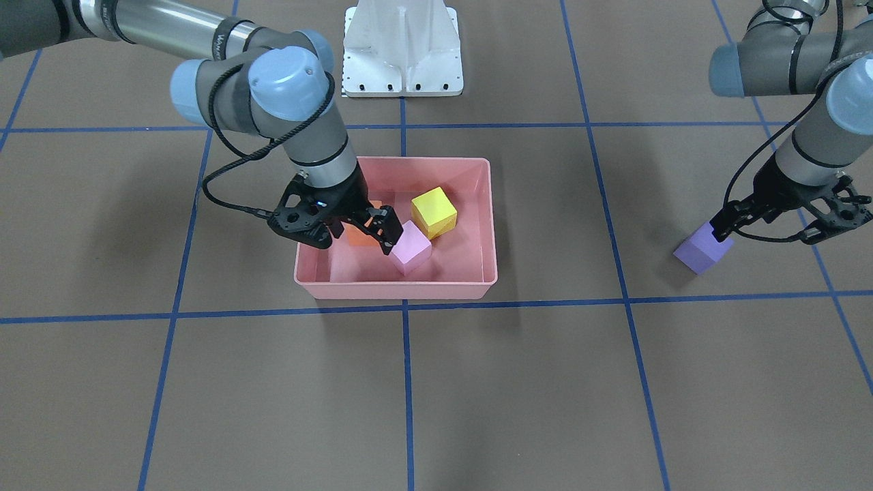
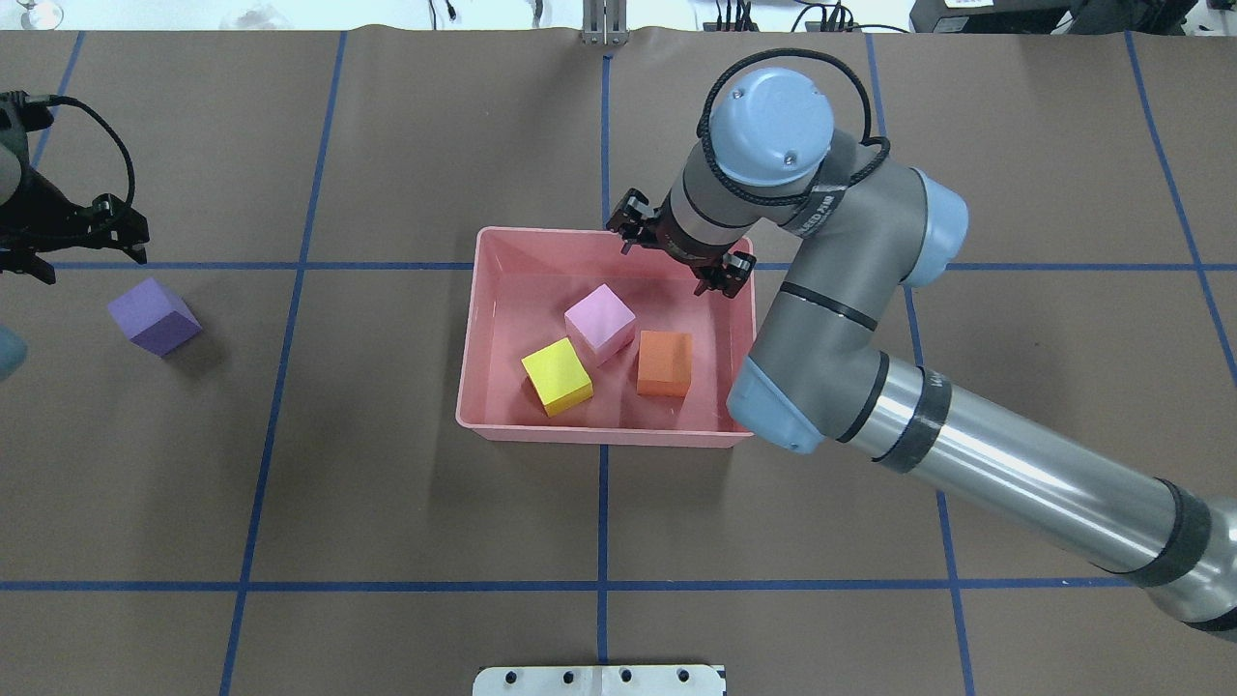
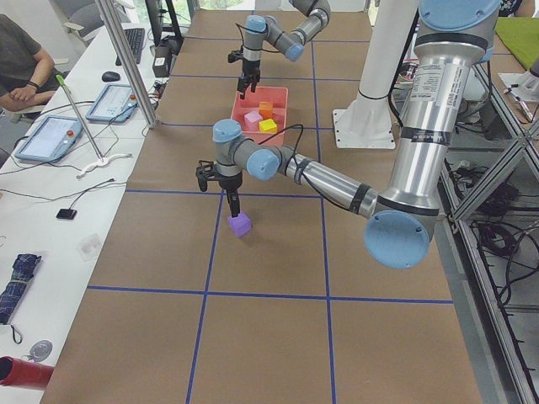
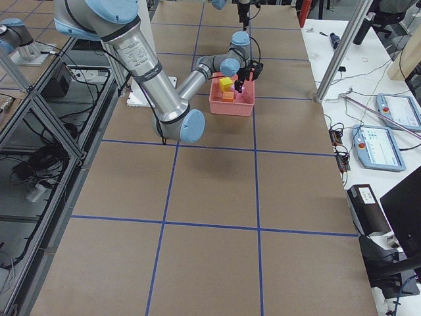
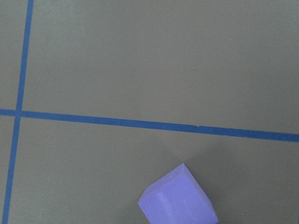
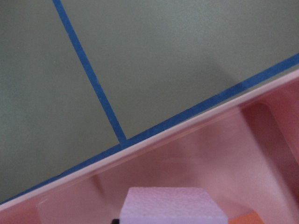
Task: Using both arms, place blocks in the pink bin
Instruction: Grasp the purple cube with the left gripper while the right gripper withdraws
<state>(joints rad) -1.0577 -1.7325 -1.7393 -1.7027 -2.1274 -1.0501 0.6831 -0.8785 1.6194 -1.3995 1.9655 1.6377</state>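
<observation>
Front view: one bin (image 1: 395, 292) holds three cubes: orange cube (image 1: 352, 236), pink cube (image 1: 411, 247), yellow cube (image 1: 434, 212). A fourth, the purple cube (image 1: 702, 249), rests on the desk (image 1: 477, 382), well apart. The right tool (image 1: 357, 242) hangs over the bin, released, one finger beside the pink cube. The left tool (image 1: 765, 235) hangs near the purple cube, released. Overhead view: the right arm (image 2: 966, 454) folds at the elbow beside the bin, wrist pointing down.

Right arm (image 1: 170, 31): elbow folded, wrist pointing down; right gripper (image 1: 356, 239) low, fingers (image 1: 390, 228) spread. Left arm (image 1: 811, 150): wrist down; left gripper (image 1: 767, 232) low, fingers apart.
</observation>
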